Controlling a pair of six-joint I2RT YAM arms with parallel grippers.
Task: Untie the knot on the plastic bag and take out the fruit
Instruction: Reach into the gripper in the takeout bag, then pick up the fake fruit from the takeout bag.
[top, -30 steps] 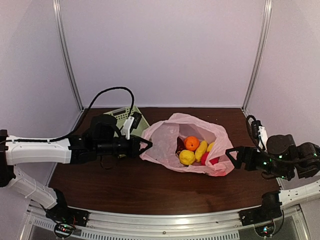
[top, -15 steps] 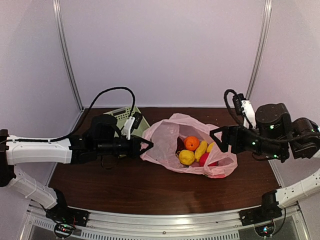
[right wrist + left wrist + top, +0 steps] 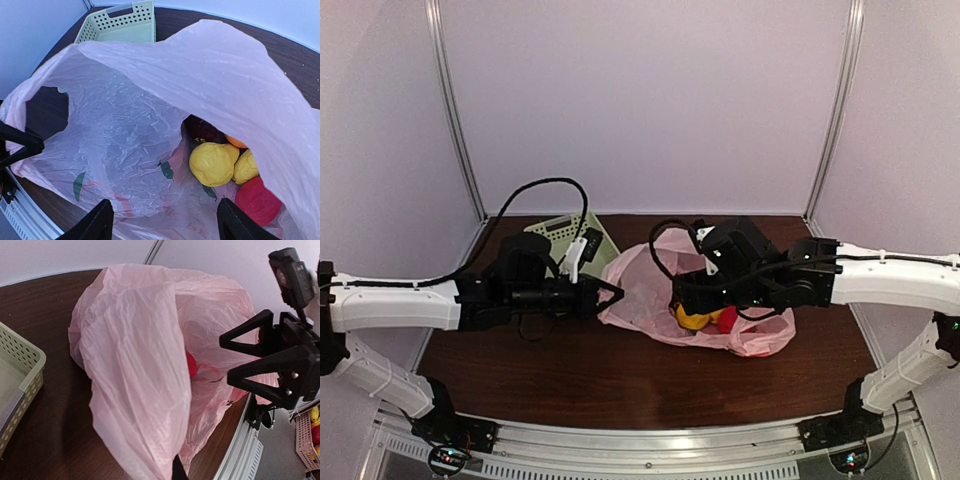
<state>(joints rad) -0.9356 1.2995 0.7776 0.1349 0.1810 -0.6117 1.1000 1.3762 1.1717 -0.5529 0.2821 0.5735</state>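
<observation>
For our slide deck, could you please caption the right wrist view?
Open right gripper hovering above the open pink plastic bag, with yellow fruit and red fruit inside.

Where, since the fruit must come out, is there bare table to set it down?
The wide table strip between the plastic bag and the near rail is bare. Crowded: around basket, left tool and bag; the right tool hangs over the bag's mouth.
</observation>
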